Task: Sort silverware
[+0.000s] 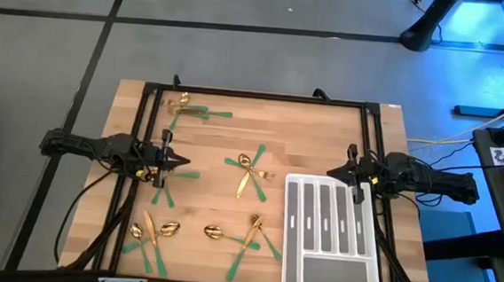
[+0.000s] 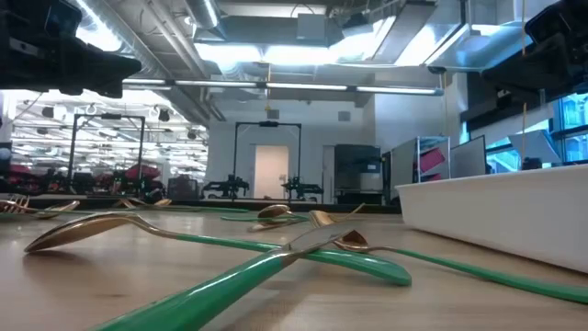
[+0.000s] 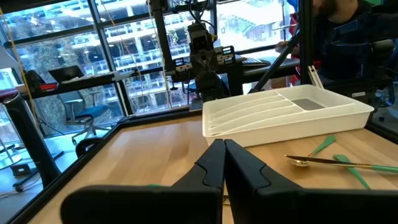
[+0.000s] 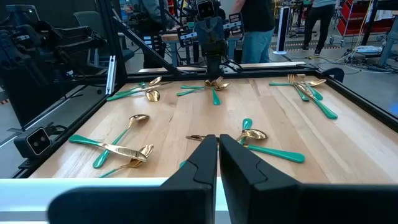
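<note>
The silverware (image 1: 248, 172) lies flat in little crossed piles all over the wood; shiny gold heads, thin green handles; none in the tray.

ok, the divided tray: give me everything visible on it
The tray is pale grey, plastic by the look of it, rectangular with rounded corners. Five long narrow slots run side by side, with one wide compartment across one end. Every compartment looks empty. It lies flat on the wooden table at the right front, under the right gripper; no silverware touches it.
</note>
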